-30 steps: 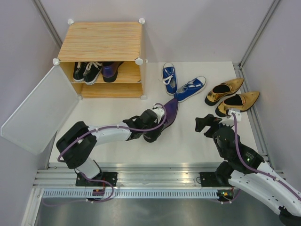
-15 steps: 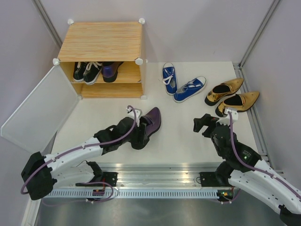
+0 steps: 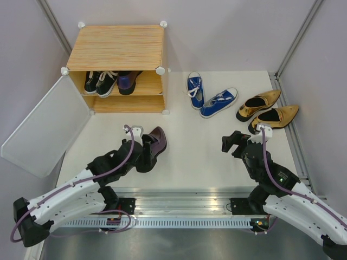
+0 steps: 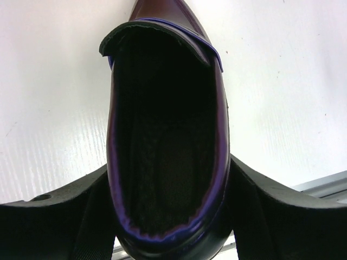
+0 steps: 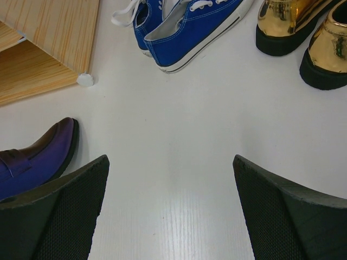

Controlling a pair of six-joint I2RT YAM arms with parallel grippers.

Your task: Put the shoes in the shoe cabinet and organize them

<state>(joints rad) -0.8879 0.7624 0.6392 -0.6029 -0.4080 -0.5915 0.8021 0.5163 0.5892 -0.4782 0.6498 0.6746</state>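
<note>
My left gripper point(image 3: 145, 154) is shut on a purple pointed heel point(image 3: 155, 140), its fingers pressing both sides of the shoe's back point(image 4: 168, 162). The heel hangs over the white floor in front of the shoe cabinet point(image 3: 116, 49). The cabinet's upper shelf holds black sneakers point(image 3: 100, 82) and another purple heel point(image 3: 128, 81). Two blue sneakers point(image 3: 209, 96) and two gold heels point(image 3: 268, 111) lie on the floor to the right. My right gripper point(image 3: 232, 144) is open and empty above bare floor point(image 5: 171, 206), with the blue sneakers point(image 5: 190, 27) and gold heels point(image 5: 303, 32) ahead of it.
The cabinet's pale door panel point(image 3: 46, 124) stands swung open at the left, reaching toward the near edge. Grey walls close in both sides. A metal rail point(image 3: 179, 203) runs along the near edge by the arm bases. The cabinet corner point(image 5: 49, 49) shows in the right wrist view.
My left arm has swung left and back toward the near edge, carrying the purple heel with it. The right gripper has held still and stays open.
</note>
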